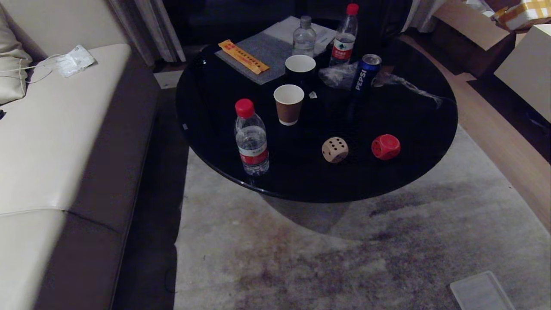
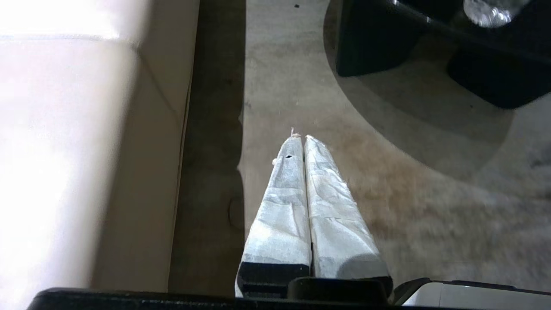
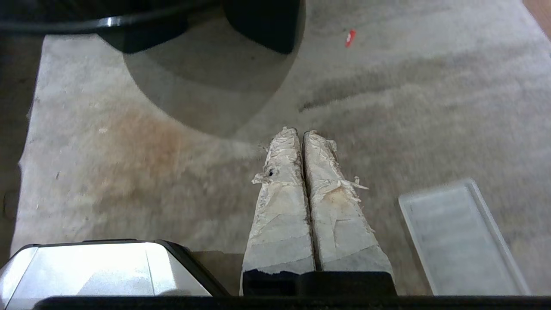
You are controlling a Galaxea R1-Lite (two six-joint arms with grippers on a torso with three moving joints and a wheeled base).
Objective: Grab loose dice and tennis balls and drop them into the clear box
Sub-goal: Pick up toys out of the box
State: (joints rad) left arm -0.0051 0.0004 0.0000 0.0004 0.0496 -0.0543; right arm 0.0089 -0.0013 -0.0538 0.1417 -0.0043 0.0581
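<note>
Dice first: only two of them show up right now, a tan wooden die (image 1: 335,150) and a red die (image 1: 385,147), both sitting on the near side of the round black table (image 1: 215,129), near each other but not touching. No tennis balls visible anywhere, and I can't spot the clear box either; the flat translucent thing on the rug (image 1: 301,258) at the lower right looks like the lid (image 1: 481,292), not the bin. Both arms are parked low, out of the head view. The left gripper (image 2: 300,137) has its taped fingers pressed together with nothing between them, hanging over the rug next to the sofa (image 1: 51,142). The right gripper (image 3: 300,131) is closed the same way, empty, over the rug with that lid (image 3: 460,237) just beside it. Handling-wise, my guess is the dice are light and rigid, so no worry about crushing, but the rounded corners and a glossy tabletop mean they could roll or skate away if nudged off-centre. I'd open wide, come straight down and pinch across two opposite flat faces, mid-height. The red one has more room around it; the wooden one is nearer the Pepsi can (image 1: 365,72), the paper cup (image 1: 288,104) and the water bottle (image 1: 251,137), though still well apart from them.
</note>
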